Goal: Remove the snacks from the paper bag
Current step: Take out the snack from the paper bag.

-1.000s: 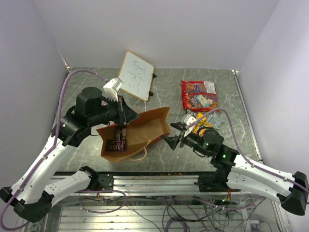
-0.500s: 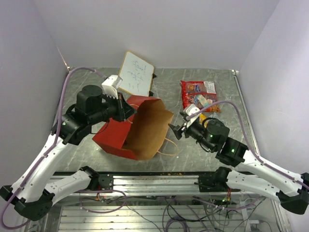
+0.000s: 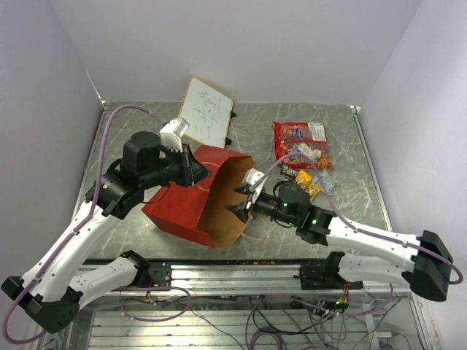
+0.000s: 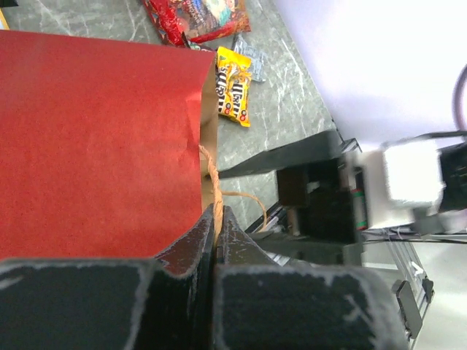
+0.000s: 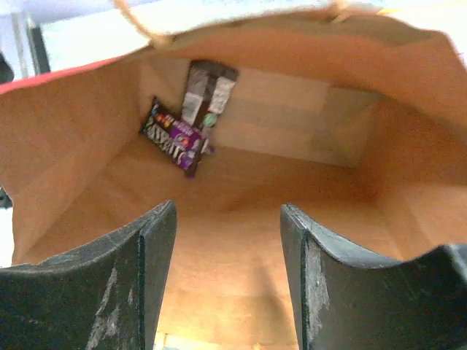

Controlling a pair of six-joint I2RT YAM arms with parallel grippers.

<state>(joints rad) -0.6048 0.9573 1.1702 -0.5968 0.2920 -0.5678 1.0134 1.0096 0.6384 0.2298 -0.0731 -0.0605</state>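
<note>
The bag (image 3: 191,206) lay tilted on its side on the table (image 3: 350,146), its red outside up and its brown open mouth turned to the right arm. The right wrist view looked straight into it: at the far end lay two snacks, a purple packet (image 5: 175,144) and, touching it, a dark brown packet (image 5: 206,91) whose print was too blurred to read. From the top camera these two were hidden by the bag's wall. The left claw (image 4: 217,215) was closed tightly on the tan handle of the bag. The right claw (image 5: 228,211) was about half open and held nothing, its fingers just at the mouth of the bag. Outside the bag, well to the right of it, lay the red candy bag (image 3: 300,142), cut off at the edge in the left wrist view. Near it were a yellow packet (image 4: 234,85) and a silver packet (image 4: 252,52), half hidden behind the yellow one. A whiteboard (image 3: 206,113) stood tilted behind the bag.
</note>
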